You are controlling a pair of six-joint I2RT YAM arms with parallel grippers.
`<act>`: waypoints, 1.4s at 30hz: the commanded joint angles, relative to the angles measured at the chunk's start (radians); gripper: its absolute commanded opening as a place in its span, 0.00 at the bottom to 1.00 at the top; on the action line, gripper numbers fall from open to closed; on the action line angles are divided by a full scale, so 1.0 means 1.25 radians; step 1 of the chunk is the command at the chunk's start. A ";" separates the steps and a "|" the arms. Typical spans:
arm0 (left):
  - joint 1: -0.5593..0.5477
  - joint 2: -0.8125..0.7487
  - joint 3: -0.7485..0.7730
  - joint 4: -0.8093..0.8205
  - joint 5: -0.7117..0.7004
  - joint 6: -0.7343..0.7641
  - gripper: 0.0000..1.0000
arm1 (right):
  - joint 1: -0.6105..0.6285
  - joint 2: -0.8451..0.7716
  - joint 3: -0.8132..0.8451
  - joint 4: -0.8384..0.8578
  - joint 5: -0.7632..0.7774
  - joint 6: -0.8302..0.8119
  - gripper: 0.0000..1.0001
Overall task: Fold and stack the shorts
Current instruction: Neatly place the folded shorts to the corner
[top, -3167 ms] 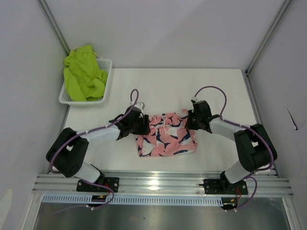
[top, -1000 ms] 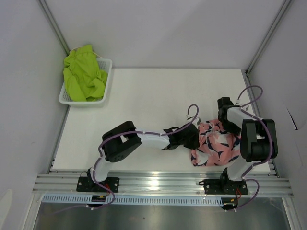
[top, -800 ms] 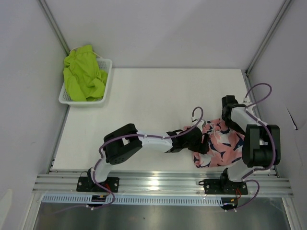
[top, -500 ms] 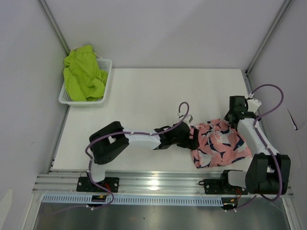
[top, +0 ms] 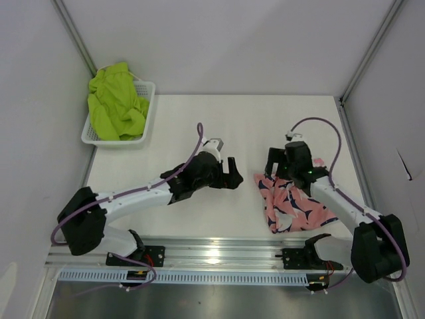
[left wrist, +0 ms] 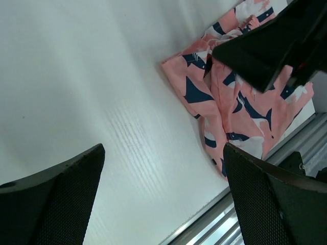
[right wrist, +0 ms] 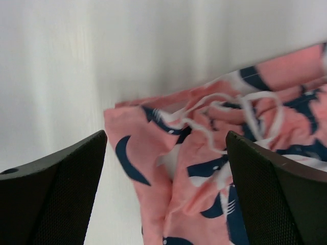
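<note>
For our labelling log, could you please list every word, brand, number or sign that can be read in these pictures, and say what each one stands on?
No text can be read in any of the three views.
On the pink shorts: only a navy-and-white shark-like print, no lettering.
On the green shorts: no logo or label shows.
On the white basket: no marking shows.
</note>
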 commanded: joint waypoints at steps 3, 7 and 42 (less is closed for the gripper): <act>0.026 -0.112 -0.045 -0.079 -0.032 0.047 0.99 | 0.143 0.081 0.026 0.051 0.050 -0.062 1.00; 0.056 -0.157 -0.085 -0.090 -0.022 0.051 0.99 | 0.203 0.130 0.034 0.034 0.081 -0.050 1.00; 0.117 -0.207 -0.141 -0.100 0.041 0.080 0.99 | 0.066 0.267 0.119 -0.172 0.205 -0.047 0.99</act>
